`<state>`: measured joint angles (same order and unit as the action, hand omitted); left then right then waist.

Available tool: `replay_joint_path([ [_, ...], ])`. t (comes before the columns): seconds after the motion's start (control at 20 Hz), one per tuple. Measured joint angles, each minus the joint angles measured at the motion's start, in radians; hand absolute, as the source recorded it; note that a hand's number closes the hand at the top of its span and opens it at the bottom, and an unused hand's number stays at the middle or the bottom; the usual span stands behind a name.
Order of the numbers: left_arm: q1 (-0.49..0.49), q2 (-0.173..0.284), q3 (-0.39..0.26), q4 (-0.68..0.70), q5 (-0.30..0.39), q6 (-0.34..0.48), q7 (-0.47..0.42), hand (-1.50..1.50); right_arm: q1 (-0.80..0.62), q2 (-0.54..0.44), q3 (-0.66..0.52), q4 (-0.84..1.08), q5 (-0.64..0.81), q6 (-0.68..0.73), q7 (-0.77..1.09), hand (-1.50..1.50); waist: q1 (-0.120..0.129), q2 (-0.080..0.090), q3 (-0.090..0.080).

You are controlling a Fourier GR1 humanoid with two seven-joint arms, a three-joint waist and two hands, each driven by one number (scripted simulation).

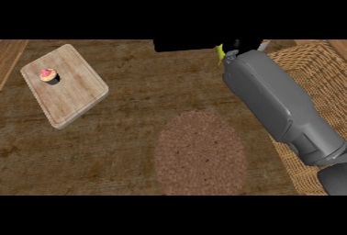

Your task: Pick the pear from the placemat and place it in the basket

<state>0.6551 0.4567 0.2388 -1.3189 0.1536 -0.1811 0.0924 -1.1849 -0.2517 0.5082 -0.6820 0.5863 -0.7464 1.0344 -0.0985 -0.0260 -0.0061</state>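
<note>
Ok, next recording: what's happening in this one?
The robot's right arm stretches across the counter toward the far edge, beside the wicker basket at the right. Its robot hand is mostly cut off at the top of the view, with a sliver of yellow-green, probably the pear, showing next to it. Whether the fingers are around it cannot be seen. The round woven placemat has nothing on it. At the left, a cupcake sits on a wooden cutting board. The left hand does not show.

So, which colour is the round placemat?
Reddish brown, woven; the placemat shows in the head view.
</note>
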Motion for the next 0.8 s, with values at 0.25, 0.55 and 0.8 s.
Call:
replay_joint_path([
  [0.25,0.001,-0.011,0.012,0.000,-0.009,-0.004,0.001,0.00,-0.078,-0.031,-0.020,0.088,0.062,-0.012,0.010,1.50,-0.004,0.001,0.002],
  [0.55,0.007,-0.028,0.029,0.001,-0.020,-0.006,0.003,0.00,-0.148,-0.077,-0.046,0.187,0.116,-0.020,0.023,1.50,-0.015,0.003,0.005],
  [0.8,0.015,-0.038,0.045,0.001,-0.025,-0.016,0.004,0.00,-0.174,-0.115,-0.055,0.284,0.157,-0.012,0.041,1.50,-0.028,0.004,0.005],
])
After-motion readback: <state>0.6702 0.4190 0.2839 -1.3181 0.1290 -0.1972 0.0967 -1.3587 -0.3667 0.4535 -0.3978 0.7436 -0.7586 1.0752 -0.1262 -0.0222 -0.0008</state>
